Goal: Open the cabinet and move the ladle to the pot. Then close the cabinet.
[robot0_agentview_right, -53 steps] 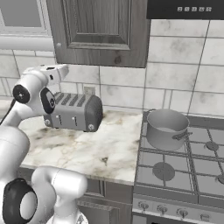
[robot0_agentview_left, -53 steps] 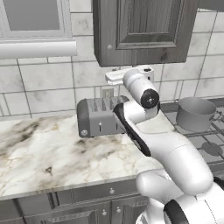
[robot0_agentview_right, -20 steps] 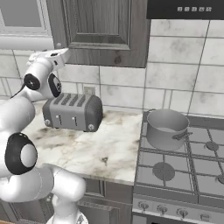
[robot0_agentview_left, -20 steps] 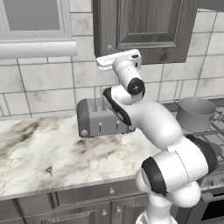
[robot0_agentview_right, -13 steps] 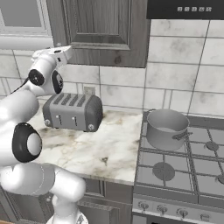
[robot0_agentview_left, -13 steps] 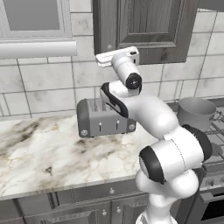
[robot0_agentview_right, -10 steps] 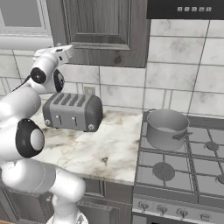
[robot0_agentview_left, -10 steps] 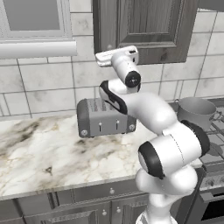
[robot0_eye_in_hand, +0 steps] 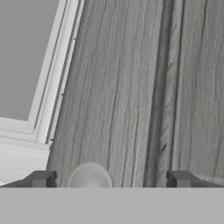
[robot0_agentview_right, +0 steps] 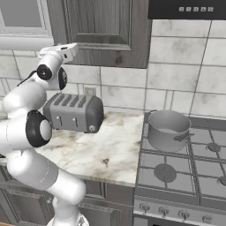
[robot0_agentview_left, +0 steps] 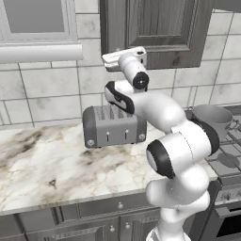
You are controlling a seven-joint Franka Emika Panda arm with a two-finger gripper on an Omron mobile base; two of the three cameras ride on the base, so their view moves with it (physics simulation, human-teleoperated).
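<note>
On the far left we see a white-framed window (robot0_agentview_left: 35, 23) w/ a pale sill under it. Next to it hangs the dark grey wood-grain wall cabinet (robot0_agentview_left: 160, 28) w/ one tall raised-panel door. The door is shut. Our white robot arm (robot0_agentview_left: 155, 108) reaches up to the bottom left corner of that door. In the hand view we see the two-finger gripper (robot0_eye_in_hand: 111, 179) w/ its dark fingertips (robot0_eye_in_hand: 41, 178) far apart, so it's open & holds nothing. The small round silver knob (robot0_eye_in_hand: 89, 176) sits between the tips, nearer the left one. We can't tell if the tips touch the door.

Below the arm, on the white & brown marble counter (robot0_agentview_left: 42, 160), sits the boxy grey four-slot toaster (robot0_agentview_left: 113, 127), close to the pale tiled wall (robot0_agentview_right: 176, 88). Under the counter are low grey base cabinets (robot0_agentview_left: 94, 226) w/ small knobs.

To the right is the stove w/ grey burner grates (robot0_agentview_right: 185, 167). The round matte grey metal pot (robot0_agentview_right: 167, 129) w/ straight sides stands on the back left burner, well apart from the gripper. Up at top right is a dark hood w/ small buttons (robot0_agentview_right: 194, 9).
</note>
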